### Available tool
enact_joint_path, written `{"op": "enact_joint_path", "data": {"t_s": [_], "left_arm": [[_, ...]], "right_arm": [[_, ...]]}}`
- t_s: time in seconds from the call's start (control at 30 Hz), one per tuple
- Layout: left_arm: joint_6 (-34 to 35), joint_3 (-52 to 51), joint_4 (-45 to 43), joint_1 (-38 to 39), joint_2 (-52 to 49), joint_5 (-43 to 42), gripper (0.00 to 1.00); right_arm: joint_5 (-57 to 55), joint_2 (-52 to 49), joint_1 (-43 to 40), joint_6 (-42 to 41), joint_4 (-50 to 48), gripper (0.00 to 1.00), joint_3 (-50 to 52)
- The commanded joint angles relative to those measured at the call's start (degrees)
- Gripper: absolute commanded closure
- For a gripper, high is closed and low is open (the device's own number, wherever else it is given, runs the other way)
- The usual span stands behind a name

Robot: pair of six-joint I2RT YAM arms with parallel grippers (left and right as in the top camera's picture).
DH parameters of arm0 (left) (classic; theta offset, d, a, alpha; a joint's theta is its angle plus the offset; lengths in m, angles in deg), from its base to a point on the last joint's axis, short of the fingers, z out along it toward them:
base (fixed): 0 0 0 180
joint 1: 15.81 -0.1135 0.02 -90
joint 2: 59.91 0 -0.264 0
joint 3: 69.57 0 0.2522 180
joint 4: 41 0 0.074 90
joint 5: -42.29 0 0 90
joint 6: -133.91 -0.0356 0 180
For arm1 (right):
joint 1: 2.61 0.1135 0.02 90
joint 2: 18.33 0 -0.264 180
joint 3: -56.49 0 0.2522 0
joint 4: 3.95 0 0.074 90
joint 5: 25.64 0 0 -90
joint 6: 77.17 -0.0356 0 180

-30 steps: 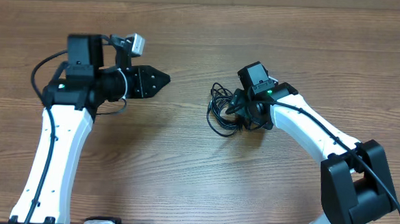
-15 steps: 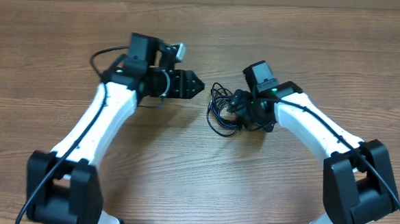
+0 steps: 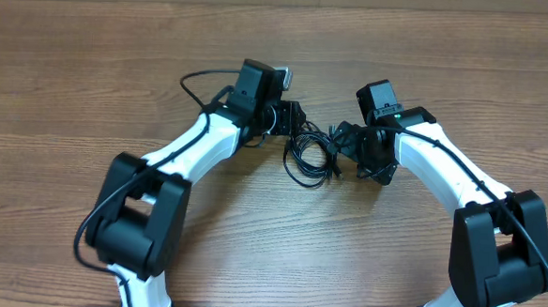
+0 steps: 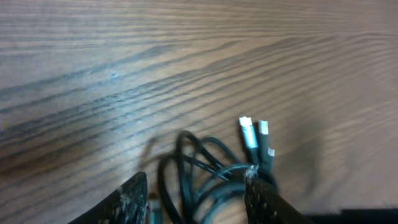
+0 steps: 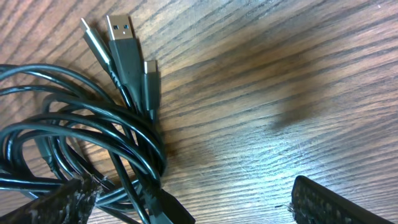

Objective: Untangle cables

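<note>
Overhead view of a brown, wood-grain tabletop point(image 3: 72, 68). Two smooth white robot arms with black joints rise from the 6 o'clock edge and bend inward. The left arm point(image 3: 194, 147) reaches toward 1 o'clock and the right arm point(image 3: 442, 176) toward 11 o'clock. They nearly meet just above the picture's centre.

Between them lie the cables point(image 3: 310, 155): thin, glossy black cords bunched in one tangle of overlapping round loops, resting on the tabletop. How many separate cords there are cannot be told.

The left fingers point(image 3: 292, 124) sit at the tangle's 10 o'clock edge. In the left wrist camera these two dark, rough-surfaced fingers stand partly apart, with loops lying between them. The one at 5 o'clock is close against the cords and the one at 7 o'clock is clear of them, so nothing is clamped.

The right fingers point(image 3: 345, 140) sit at the tangle's 2 o'clock edge. In the right wrist camera the two are spread very wide and hold nothing. A loop passes just beside the one at 8 o'clock.

That close view shows three plugs point(image 5: 124, 56) fanned side by side toward 12 o'clock. One is slim with a silver tip, one is broad, flat and rectangular with a silver shell, and one is small.

Past the arms, the wood grain runs on to the 12 o'clock edge.
</note>
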State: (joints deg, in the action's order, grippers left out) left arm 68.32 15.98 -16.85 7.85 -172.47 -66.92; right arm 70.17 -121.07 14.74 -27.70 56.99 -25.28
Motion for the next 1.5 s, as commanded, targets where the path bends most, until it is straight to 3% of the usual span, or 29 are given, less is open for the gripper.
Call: {"op": "enact_joint_path", "data": {"t_s": [0.0, 0.07, 0.13, 0.17, 0.33, 0.5, 0.67, 0.9, 1.03, 1.2, 1.47], "left_arm": [[2.89, 0.35, -1.25, 0.28, -3.08, 2.89, 0.5], [3.08, 0.35, -1.66, 0.28, -4.33, 2.89, 0.61], [3.04, 0.35, -1.68, 0.26, -4.44, 2.89, 0.94], [3.02, 0.37, -2.08, 0.26, -4.42, 2.86, 0.96], [-0.04, 0.39, -4.59, -0.24, -3.58, -2.64, 0.96], [-0.04, 0.39, -4.72, -2.95, 0.15, -13.27, 0.96], [-1.7, 0.39, -3.98, -7.15, 4.85, -22.23, 0.96], [-1.4, 0.39, -0.5, -11.15, 7.19, -45.81, 0.96], [-1.25, 0.37, 3.15, -12.5, 7.21, -56.33, 0.96], [-1.03, 0.37, 5.9, -13.75, 7.21, -61.99, 0.96], [-3.02, 0.37, 11.45, -13.53, 7.21, -61.81, 0.96]], "right_arm": [[0.28, -0.07, 0.15, 0.5, -0.39, 0.02, 0.96], [0.28, -0.07, 0.15, 0.52, -0.55, 0.02, 1.29], [0.28, -0.07, 0.15, 0.52, -0.76, 0.02, 1.62], [0.28, -0.07, 0.15, 0.52, -1.01, 0.02, 1.92], [0.39, -0.07, 0.15, 0.76, -2.27, 0.0, 3.3], [11.3, -0.07, 0.15, 15.17, -4.72, 0.03, 3.56], [17.46, -0.07, -0.5, 17.62, -8.28, 0.02, 3.56], [29.46, -0.07, -0.48, 18.18, -14.4, 0.01, 3.56], [29.24, -0.07, -0.48, 18.1, -12.33, 0.11, 3.56], [27.71, -0.07, -0.55, 18.05, -11.37, 0.13, 3.56], [27.21, -0.07, 0.55, 14.84, -12.66, 0.16, 3.56]]}}
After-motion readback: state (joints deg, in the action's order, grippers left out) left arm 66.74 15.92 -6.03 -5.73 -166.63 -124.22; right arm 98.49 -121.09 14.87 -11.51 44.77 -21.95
